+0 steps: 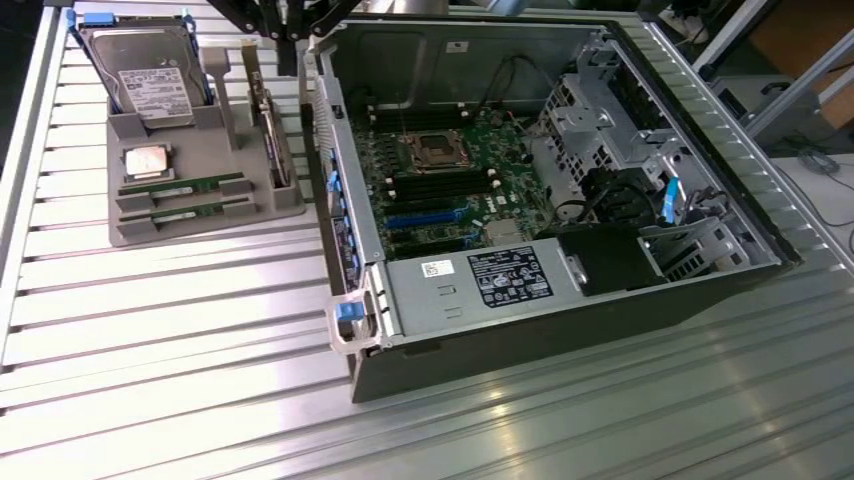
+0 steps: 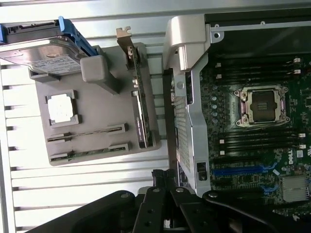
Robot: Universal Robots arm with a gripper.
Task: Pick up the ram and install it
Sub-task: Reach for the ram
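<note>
Exterior view, ribbed metal surface (image 1: 174, 350). Item: grey tray (image 1: 200, 232) at ten o'clock, carrying a hard drive (image 1: 140, 70) upright at its twelve o'clock end, a silvery processor (image 1: 147, 160) mid-tray and an upright card (image 1: 274, 140) along its three o'clock edge. Item: ram (image 1: 183, 186), a thin green stick, seated in a tray slot at six o'clock of the processor, with a twin stick (image 1: 187, 210) in the next slot just beside it. Item: open computer case (image 1: 534, 345), centre to three o'clock, with motherboard (image 1: 441, 200) and processor socket (image 1: 437, 150) exposed. Item: pincer (image 1: 287, 55) at twelve o'clock, above the gap between tray and case, well apart from the ram. In the wrist view its jaws are drawn together with nothing between them.
</note>
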